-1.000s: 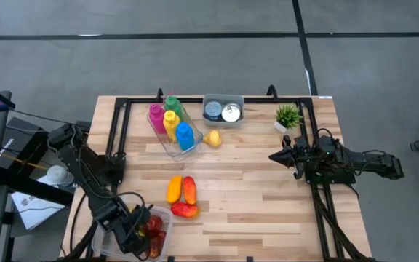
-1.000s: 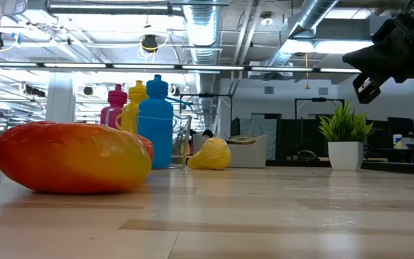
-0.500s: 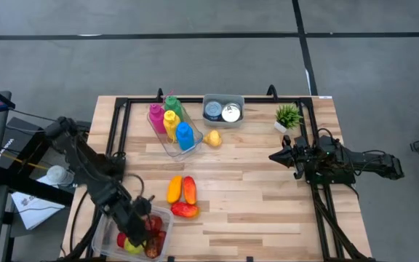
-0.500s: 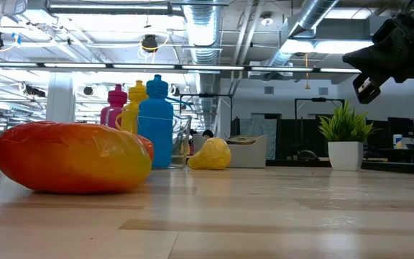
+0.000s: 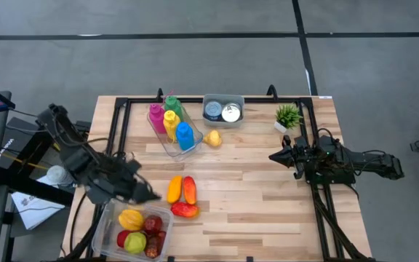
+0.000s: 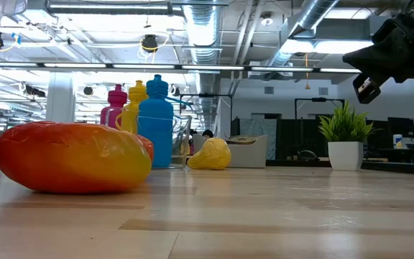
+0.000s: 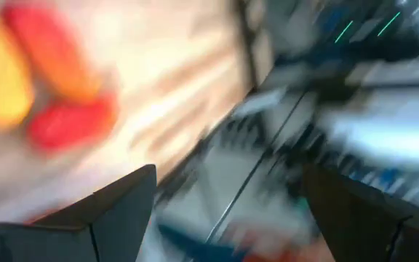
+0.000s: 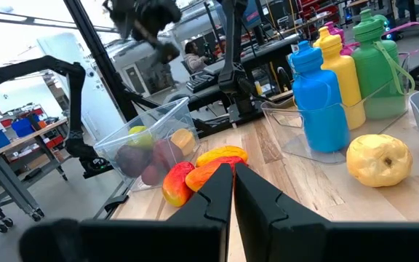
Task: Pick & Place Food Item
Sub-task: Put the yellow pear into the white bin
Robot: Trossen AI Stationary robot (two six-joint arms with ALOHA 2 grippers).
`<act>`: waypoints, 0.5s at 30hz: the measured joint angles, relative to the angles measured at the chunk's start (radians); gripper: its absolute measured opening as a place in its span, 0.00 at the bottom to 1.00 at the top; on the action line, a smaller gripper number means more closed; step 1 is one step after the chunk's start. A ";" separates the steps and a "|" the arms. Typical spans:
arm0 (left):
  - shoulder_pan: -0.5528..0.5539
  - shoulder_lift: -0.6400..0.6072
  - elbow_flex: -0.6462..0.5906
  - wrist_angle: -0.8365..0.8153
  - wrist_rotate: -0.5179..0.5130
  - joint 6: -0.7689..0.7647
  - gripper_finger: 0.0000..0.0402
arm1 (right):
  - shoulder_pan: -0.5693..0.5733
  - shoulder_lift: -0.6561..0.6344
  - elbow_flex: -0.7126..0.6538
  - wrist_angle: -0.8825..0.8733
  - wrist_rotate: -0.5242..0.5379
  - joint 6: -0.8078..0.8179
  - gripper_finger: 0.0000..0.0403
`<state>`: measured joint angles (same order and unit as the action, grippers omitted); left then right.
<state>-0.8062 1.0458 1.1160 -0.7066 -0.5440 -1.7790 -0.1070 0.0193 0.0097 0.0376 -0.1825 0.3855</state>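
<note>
- The left claw (image 5: 150, 194) hangs above the desk (image 5: 268, 211) near its front left corner, just past the clear tub's far rim and pointing toward the loose fruit; its two fingers (image 7: 118, 211) stand wide apart with nothing between them.
- The clear tub (image 5: 106, 229) sits at the front left corner of the desk and holds a yellow-orange fruit (image 5: 131, 218) on top, with a green one and some dark red ones beside and under it.
- Just to the right of the left claw, three loose fruits lie close together on the wood: a yellow-orange mango (image 5: 174, 188), a red-orange mango (image 5: 190, 189) alongside it, and a red fruit (image 5: 185, 210) at their near ends.
- From desk height, one big orange-red fruit (image 6: 74, 157) fills the left foreground.
- The right claw (image 5: 273, 156) waits above the right side of the desk, fingers pressed together and gripping nothing.
- Toward the back, a clear tray holds coloured bottles (image 5: 170, 122): pink, yellow, green and blue.
- A yellow pear (image 5: 212, 137) lies on the desk just beside that tray.
- A grey bin (image 5: 223, 111) with two cans stands at the back, and a small potted plant (image 5: 288, 116) stands near the back right corner.
</note>
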 joint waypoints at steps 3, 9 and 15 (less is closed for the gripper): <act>0.000 -0.021 0.000 0.025 -0.221 0.001 0.83 | 0.000 0.000 0.000 0.000 0.000 0.000 0.03; 0.031 0.004 0.000 0.075 -0.512 0.050 0.82 | 0.000 0.000 0.000 0.000 0.000 0.000 0.03; 0.250 0.056 0.000 0.394 -0.262 0.557 0.82 | 0.000 0.000 0.000 0.000 0.000 0.000 0.03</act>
<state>-0.5564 1.1023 1.1160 -0.3122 -0.8062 -1.2220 -0.1070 0.0196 0.0097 0.0376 -0.1828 0.3855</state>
